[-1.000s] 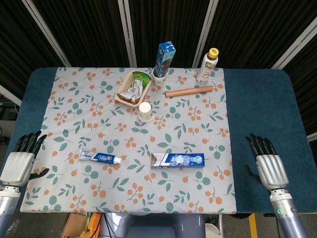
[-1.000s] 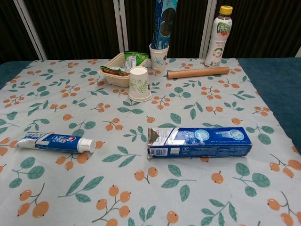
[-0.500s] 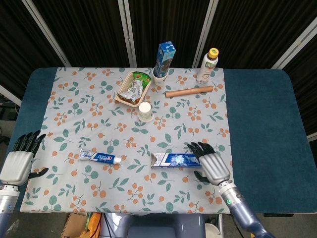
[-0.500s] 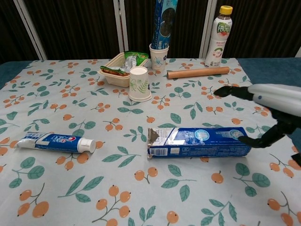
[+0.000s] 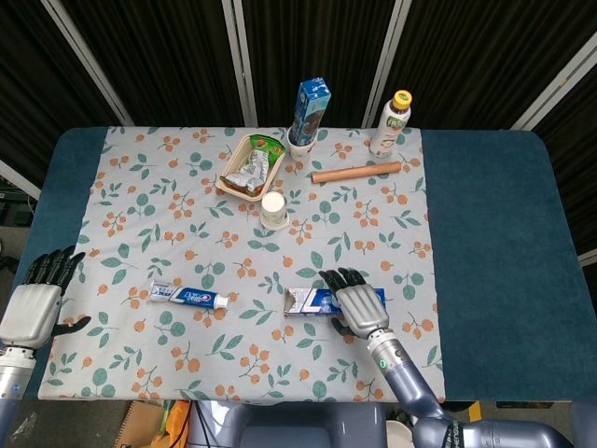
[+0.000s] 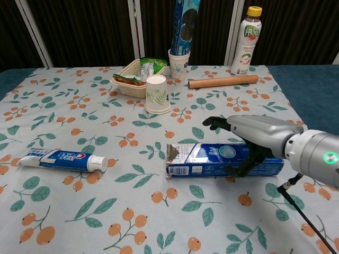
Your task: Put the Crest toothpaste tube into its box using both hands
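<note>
The Crest toothpaste tube [image 5: 189, 297] [image 6: 62, 160] lies flat on the floral cloth, cap end toward the middle. To its right lies the blue toothpaste box [image 5: 312, 301] [image 6: 204, 159], its open flap end facing the tube. My right hand [image 5: 354, 301] [image 6: 253, 134] hovers over the box's right half, fingers spread above it and thumb down by its near side; no grip shows. My left hand [image 5: 37, 303] stays open at the table's left edge, far from the tube and seen only in the head view.
Behind stand a white paper cup [image 5: 273, 209], a food tray [image 5: 249, 165] with packets, a cup holding a blue carton [image 5: 310, 112], a brown roll [image 5: 355, 172] and a drink bottle [image 5: 390, 122]. Bare blue tabletop [image 5: 494, 233] lies right of the cloth.
My right hand has swept left from the table's right edge until it is over the box. The left hand, tube and box have not moved.
</note>
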Available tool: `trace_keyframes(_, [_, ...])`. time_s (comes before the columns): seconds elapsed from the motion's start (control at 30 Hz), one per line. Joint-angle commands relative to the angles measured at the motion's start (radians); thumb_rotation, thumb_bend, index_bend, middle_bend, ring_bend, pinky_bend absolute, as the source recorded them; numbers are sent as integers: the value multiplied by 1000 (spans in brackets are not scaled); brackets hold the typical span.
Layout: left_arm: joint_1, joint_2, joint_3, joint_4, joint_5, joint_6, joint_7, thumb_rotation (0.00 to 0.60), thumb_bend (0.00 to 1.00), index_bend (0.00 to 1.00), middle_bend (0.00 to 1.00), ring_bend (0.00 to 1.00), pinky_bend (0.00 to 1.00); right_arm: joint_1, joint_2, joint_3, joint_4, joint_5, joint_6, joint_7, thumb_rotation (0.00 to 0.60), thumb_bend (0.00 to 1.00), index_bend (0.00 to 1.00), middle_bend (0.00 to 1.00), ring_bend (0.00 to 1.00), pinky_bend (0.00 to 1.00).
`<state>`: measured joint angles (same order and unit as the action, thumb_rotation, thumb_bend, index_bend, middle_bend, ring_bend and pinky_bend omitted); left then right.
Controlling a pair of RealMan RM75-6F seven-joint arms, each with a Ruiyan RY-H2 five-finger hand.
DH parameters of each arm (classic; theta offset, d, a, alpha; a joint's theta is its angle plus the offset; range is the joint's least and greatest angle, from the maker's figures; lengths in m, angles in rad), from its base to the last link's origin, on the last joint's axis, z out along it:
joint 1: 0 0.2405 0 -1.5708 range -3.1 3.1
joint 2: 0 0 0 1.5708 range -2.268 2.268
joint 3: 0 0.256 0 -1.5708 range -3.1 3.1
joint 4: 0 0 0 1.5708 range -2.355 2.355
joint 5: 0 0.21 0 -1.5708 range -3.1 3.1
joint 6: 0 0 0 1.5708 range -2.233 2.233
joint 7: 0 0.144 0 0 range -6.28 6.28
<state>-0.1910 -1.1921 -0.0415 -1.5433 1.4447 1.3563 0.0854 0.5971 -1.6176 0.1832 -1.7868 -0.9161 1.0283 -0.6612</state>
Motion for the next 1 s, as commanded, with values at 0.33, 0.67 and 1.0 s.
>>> trace_keyframes(0.33, [-4, 1, -3, -8, -6, -7, 3, 600, 0, 0, 0, 0, 43, 33, -40, -41, 57, 57, 24, -27, 600, 369, 258, 357, 319, 234])
trace_keyframes(0.67, [-6, 5, -4, -11, -13, -12, 1, 600, 0, 2, 0, 0, 46, 19, -22, -46, 23, -25, 67, 56, 600, 370, 377, 460, 422, 347])
trace_keyframes(1.0, [-68, 1, -61, -79, -79, -70, 124, 600, 95, 273, 251, 282, 402, -8, 98, -29, -97, -130, 116, 135, 600, 369, 377, 460, 422, 347])
